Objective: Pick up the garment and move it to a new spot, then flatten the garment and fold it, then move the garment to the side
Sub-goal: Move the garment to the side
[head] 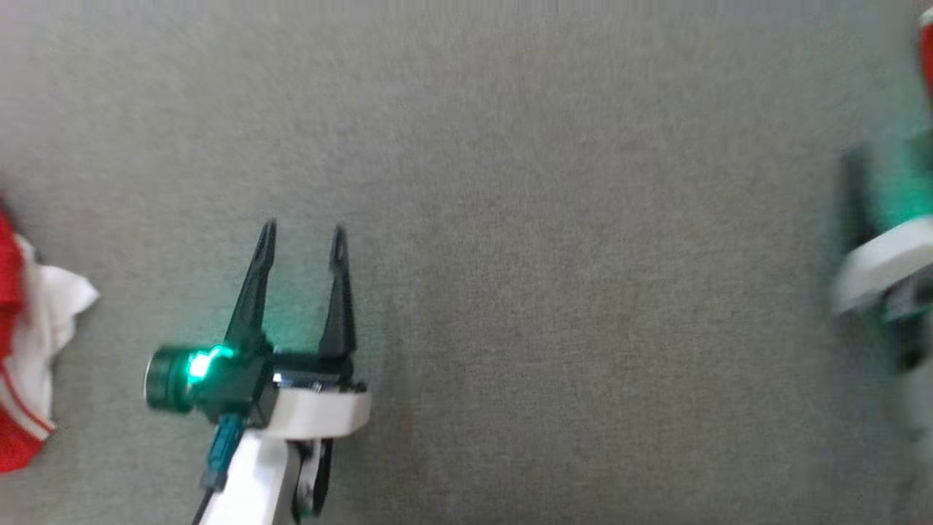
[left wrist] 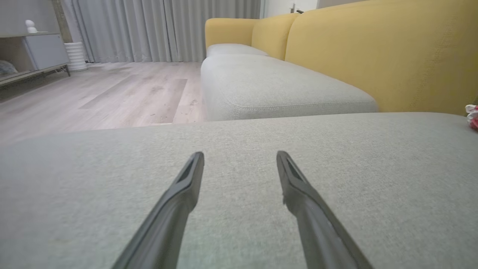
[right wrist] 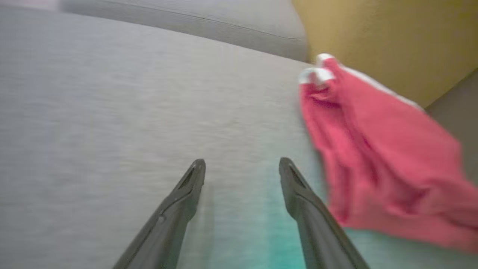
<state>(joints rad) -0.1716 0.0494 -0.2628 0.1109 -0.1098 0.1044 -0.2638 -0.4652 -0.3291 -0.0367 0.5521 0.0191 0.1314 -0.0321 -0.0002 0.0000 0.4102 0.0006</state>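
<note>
Left claw (head: 302,233): spread wide, empty, low over the grey sofa cushion (head: 583,219). Right claw (right wrist: 242,164): fingers wide apart, nothing between them; view blurred. Red garment (right wrist: 377,157), white trim, lies rumpled on the cushion just beside the right claw's right-hand finger; contact unclear. Yellow backrest (right wrist: 373,33) beyond it. Red-and-white cloth (head: 29,343) at the head view's left edge.
</note>
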